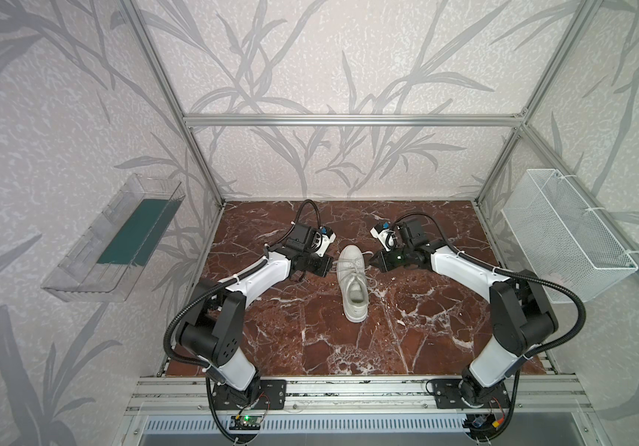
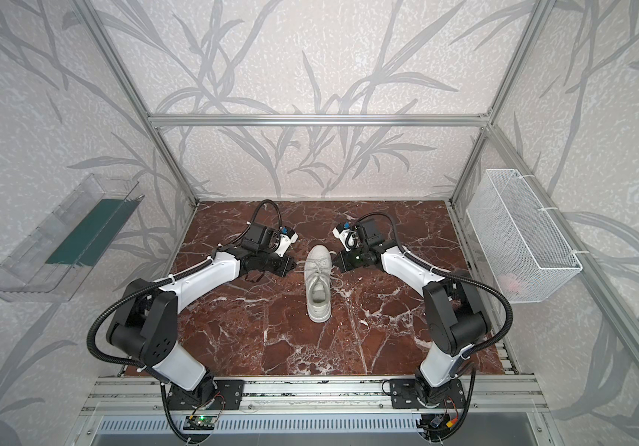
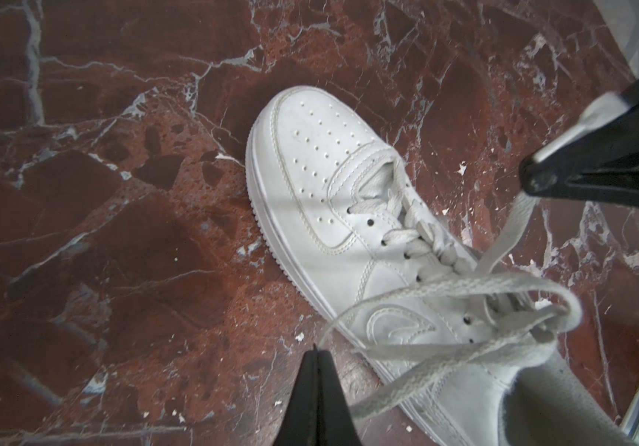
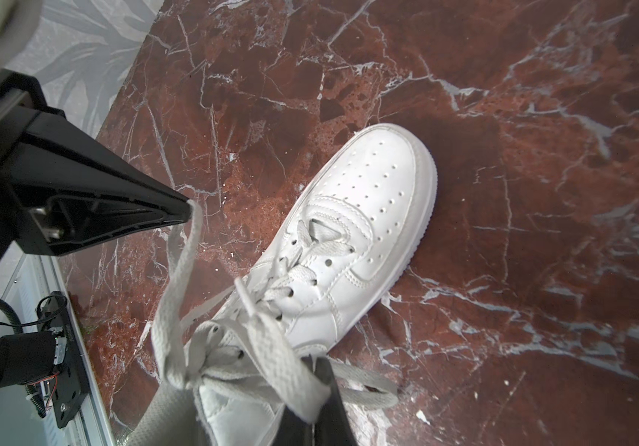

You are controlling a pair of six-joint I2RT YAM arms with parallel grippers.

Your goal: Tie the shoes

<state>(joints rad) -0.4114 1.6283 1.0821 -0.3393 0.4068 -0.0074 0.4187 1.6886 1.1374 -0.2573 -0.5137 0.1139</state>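
**Both grippers pinch the laces, one on each side of the sneaker, partway through the tie.**

The white sneaker [image 1: 353, 293] lies near the middle of the marble table [image 1: 310, 332], with its toe toward 12 o'clock and its heel toward 6. The left gripper [image 1: 332, 265], at the sneaker's 9 o'clock, is clenched on one strand of the laces [image 3: 464, 285]. The right gripper [image 1: 372, 262], at its 3 o'clock, is clamped on another broad, flat strand. The strands hang slack and cross over the tongue by the top eyelets. It cannot be told whether they form a loop or only a plain crossing. The step in hand looks like drawing the crossed strands apart to cinch a knot. The next move probably calls for an even outward pull toward 9 and 3. The pinch must be firm enough that the flat lace does not slip, and the pull balanced so the light shoe is not dragged sideways.
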